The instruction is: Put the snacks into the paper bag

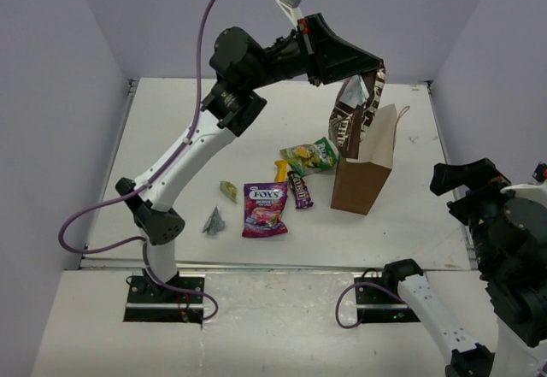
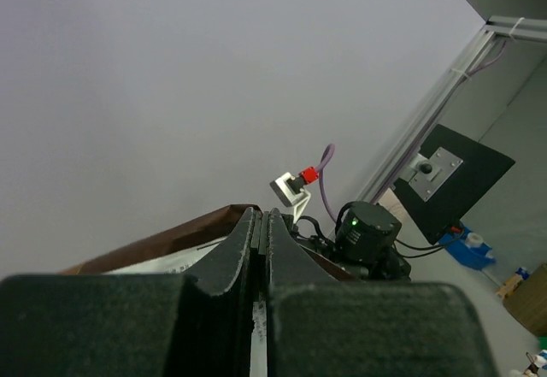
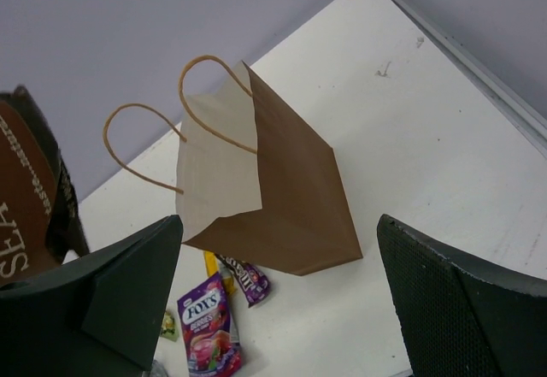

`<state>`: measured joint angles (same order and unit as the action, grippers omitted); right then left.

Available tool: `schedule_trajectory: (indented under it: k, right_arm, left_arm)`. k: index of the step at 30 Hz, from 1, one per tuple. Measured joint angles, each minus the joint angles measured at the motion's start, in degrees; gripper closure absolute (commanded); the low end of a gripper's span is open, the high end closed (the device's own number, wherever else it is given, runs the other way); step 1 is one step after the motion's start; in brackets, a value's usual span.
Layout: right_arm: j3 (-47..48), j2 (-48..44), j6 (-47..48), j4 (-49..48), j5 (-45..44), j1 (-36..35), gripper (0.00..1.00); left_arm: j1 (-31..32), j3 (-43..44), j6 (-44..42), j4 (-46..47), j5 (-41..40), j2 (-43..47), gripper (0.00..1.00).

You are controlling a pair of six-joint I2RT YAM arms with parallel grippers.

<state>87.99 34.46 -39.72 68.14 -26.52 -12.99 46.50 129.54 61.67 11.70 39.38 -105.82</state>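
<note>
Left pincer point(image 1: 373, 67): raised high over the far side of the table point(image 1: 410, 223), fingers pressed together on the top end of the long brown wrapper point(image 1: 352, 116); the left wrist view shows the two fingers closed with no gap.
Long brown wrapper: hangs down from that grip, clear of the table, its lower end about level with the bag's mouth on the bag's left side; the right wrist view shows a gap between wrapper and bag.
Right pincer point(image 3: 280, 249): fingers spread wide, holding nothing, raised at the right edge and facing the bag.
Paper bag point(image 1: 363, 180): standing upright right of centre, mouth open upward, pale inside showing, loop handles point(image 3: 141, 150) up.
Green bag point(image 1: 310, 156): flat, just left of the paper bag.
Yellow bar point(image 1: 280, 170) and dark brown bar point(image 1: 300, 191): side by side below the green bag.
Purple Fox's pouch point(image 1: 265, 209): flat, nearer the arms.
Tiny green wrapper point(image 1: 228, 191) and grey wrapper point(image 1: 214, 221): further left, apart from each other.
</note>
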Motion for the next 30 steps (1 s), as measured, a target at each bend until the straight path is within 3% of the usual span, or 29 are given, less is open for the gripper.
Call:
schedule_trajectory:
  k: [10,30]
  right_arm:
    - [1.05,0.00,-0.39,0.24,-1.16,0.00,0.01]
    - [1.79,0.83,0.11,0.42,-2.58,0.00,0.01]
  left_arm:
    - [0.09,0.87,3.06,3.98,1.84,-7.48,1.00]
    - [0.15,1.49,3.30,7.34,3.50,-11.39,1.00]
